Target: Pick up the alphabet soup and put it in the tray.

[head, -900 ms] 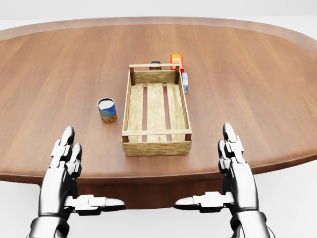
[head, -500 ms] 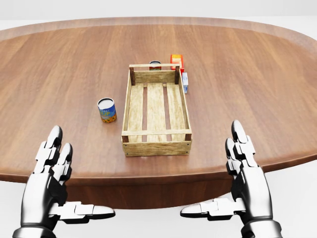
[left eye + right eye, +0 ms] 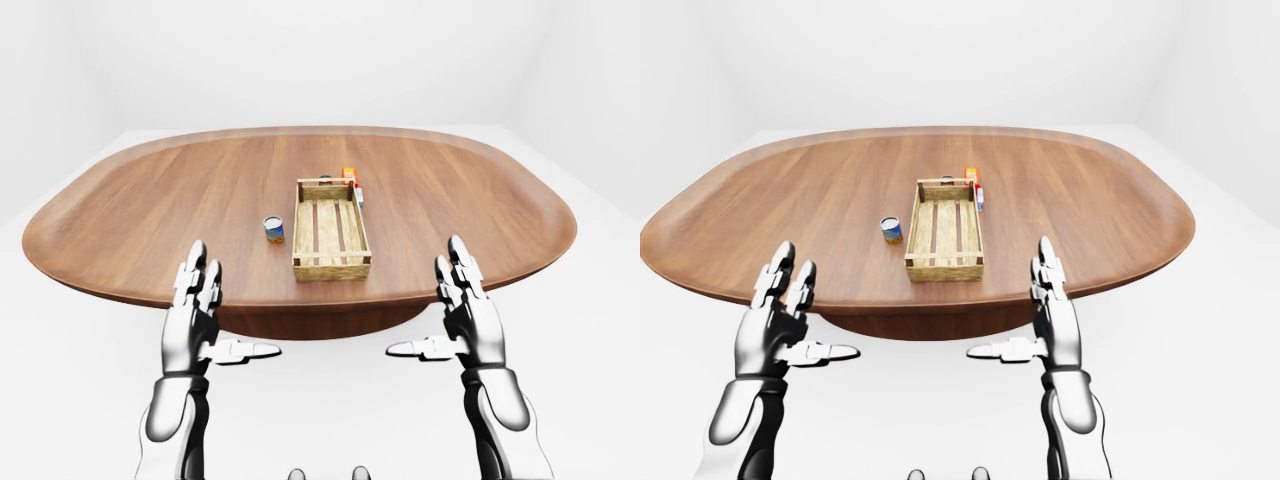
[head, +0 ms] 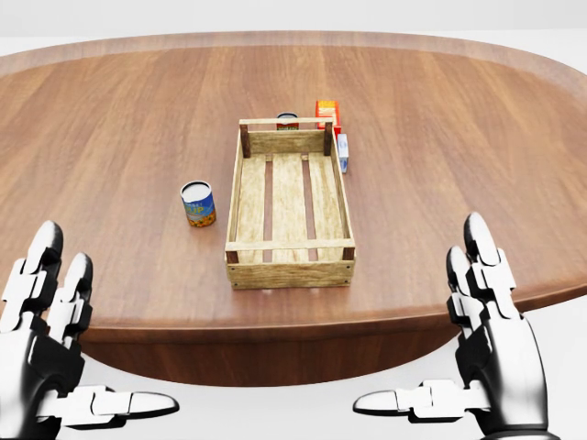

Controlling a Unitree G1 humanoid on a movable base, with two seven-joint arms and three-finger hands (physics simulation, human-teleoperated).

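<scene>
Head view: oval table (image 4: 440, 137), seen from above. Standing upright on the wood, the soup can (image 4: 198, 203), blue-and-orange label, pale lid facing up; just left of the tray (image 4: 290, 266) but apart from it, a strip of bare wood between. Tray a slatted wooden crate, empty, long axis running up the view. Beyond its top end, another can (image 4: 287, 116), mostly hidden by the end wall; beside the top right corner, an orange box (image 4: 327, 111) and a small blue-and-white carton (image 4: 343, 152), both outside the crate.

At bottom left, the left hand (image 4: 50, 344); at bottom right, the right hand (image 4: 481, 353). Both spread, fingers straight up, thumbs turned inward, holding nothing; both at the table's near edge, well apart from the can.

Probable handling of the can: rigid metal wall, no give under a squeeze; moderately heavy for its size if full; label smooth, so likely to slip under a light pinch. Short and squat, hence stable standing, yet free to roll if tipped. Best hold, judged from here: around the cylindrical side at mid-height, thumb opposite the fingers, approached from the left side, away from the crate wall. Left hand nearer to it.
</scene>
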